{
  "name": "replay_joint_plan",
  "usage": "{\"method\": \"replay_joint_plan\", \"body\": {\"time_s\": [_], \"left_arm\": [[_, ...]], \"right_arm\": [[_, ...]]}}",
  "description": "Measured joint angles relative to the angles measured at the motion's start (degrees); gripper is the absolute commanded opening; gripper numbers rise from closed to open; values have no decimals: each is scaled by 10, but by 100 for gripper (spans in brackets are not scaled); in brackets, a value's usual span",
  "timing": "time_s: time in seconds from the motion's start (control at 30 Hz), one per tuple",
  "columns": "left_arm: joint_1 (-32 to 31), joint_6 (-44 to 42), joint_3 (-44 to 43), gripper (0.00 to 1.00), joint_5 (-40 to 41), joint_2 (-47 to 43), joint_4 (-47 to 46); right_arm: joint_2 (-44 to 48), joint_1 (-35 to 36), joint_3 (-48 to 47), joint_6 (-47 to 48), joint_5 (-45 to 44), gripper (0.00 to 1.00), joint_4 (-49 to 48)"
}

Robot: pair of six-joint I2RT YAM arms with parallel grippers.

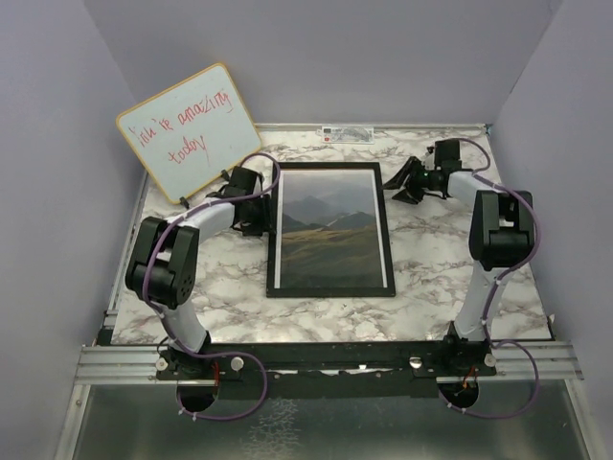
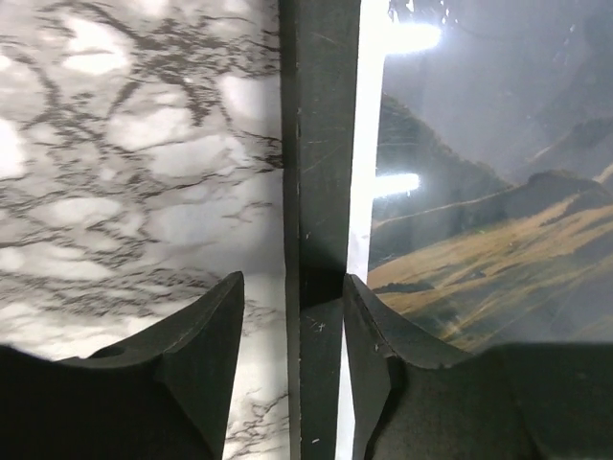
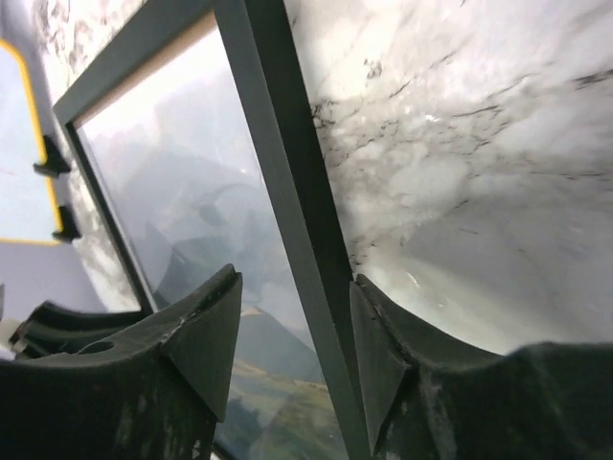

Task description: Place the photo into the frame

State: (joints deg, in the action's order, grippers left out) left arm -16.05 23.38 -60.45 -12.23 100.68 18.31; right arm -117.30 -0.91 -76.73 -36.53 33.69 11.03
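Photo (image 1: 330,225): flat inside the frame (image 1: 330,291), picture side up, mid-table (image 1: 431,268).
Frame: black face up; only the photo is held in it.
Progress: insertion judged done; only clearing the claws judged left.
Left claw (image 2: 292,287): narrow, astride the left rail; grip cannot be told.
Right claw (image 3: 295,287): narrow, raised just outside the right rail; gripping nothing.

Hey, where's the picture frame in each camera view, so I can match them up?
Top external: the frame lies flat in the centre of the picture.
Left wrist: one frame rail runs straight up the middle.
Right wrist: one frame rail slants from top centre down to the bottom.
Shared landmark: the marble table bordering the frame's outer edge in all three.
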Motion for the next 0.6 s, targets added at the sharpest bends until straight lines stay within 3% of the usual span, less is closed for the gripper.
{"method": "replay_joint_plan", "body": {"time_s": [0.2,0.37,0.6], "left_arm": [[9,0,-27,51,88,-38,54],[23,-2,-41,68,128,-129,74],[24,-5,-51,72,159,-255,76]], "right_arm": [[89,2,-18,11,-143,60,98],[249,2,20,17,-257,62,124],[447,2,102,25,-396,71,141]]}}
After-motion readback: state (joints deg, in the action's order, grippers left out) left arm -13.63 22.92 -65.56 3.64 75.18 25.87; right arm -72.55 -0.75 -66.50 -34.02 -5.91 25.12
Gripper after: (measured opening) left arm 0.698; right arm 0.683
